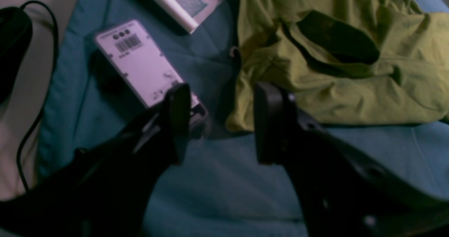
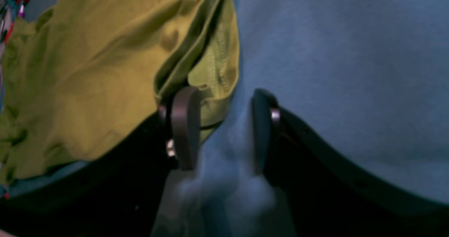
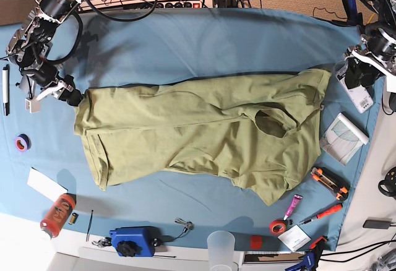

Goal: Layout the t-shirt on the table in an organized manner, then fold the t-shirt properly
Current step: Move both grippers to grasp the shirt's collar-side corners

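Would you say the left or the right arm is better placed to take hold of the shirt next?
Probably the right: its open right gripper sits at the t-shirt edge, one finger against the fabric. The open left gripper hangs off its corner.

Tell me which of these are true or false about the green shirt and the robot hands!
1. The t-shirt is neatly folded into a small square. False: it lies spread out and wrinkled on the table.
2. The left gripper is open with nothing between its jaws. True.
3. The right gripper is open at the shirt's edge. True.
4. The plastic cup sits on top of the shirt. False: it stands off the shirt, at the table's near edge.
5. A red can lies off the shirt, near a table corner. True.
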Controlling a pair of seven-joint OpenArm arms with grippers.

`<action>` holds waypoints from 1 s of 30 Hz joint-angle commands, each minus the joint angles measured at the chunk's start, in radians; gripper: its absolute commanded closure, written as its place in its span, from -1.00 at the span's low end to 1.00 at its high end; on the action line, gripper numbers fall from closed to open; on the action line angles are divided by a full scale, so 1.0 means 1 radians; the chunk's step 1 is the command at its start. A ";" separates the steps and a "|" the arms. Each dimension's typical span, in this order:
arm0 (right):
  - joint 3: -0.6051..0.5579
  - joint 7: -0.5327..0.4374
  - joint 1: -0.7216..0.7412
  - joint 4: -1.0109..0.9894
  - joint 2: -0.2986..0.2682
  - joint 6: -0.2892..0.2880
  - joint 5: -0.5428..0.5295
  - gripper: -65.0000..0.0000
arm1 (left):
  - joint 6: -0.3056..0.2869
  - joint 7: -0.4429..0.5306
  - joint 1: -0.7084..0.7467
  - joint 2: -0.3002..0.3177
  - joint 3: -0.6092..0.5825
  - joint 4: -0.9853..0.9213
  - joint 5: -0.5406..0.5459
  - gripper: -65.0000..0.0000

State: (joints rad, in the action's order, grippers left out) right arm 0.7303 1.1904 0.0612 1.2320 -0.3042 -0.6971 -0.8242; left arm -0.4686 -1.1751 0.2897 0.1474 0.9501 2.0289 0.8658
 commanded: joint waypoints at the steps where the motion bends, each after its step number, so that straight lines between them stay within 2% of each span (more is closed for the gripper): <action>1: 0.002 0.000 0.010 0.011 -0.017 -0.001 -0.017 0.23 | -0.004 0.015 -0.002 0.014 0.003 0.016 0.022 0.08; 6: 0.009 0.016 0.011 0.011 -0.018 -0.001 -0.042 0.23 | -0.004 0.015 -0.002 0.013 0.003 0.016 0.022 0.08; 17: 0.134 0.067 0.005 0.136 -0.017 -0.001 -0.135 0.23 | -0.004 0.012 -0.002 0.013 0.003 0.016 0.022 0.08; 23: 0.108 0.072 0.002 0.134 0.006 -0.001 -0.058 0.23 | -0.004 0.015 -0.002 0.013 0.003 0.016 0.022 0.08; 30: -0.007 0.049 0.002 0.134 0.008 -0.001 -0.039 0.23 | -0.004 0.015 -0.002 0.013 0.003 0.016 0.023 0.08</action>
State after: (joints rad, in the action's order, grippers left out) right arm 0.7193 1.2598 0.0494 1.3521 -0.2764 -0.6968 -0.8410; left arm -0.4686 -1.1755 0.2897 0.1471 0.9501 2.0289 0.8658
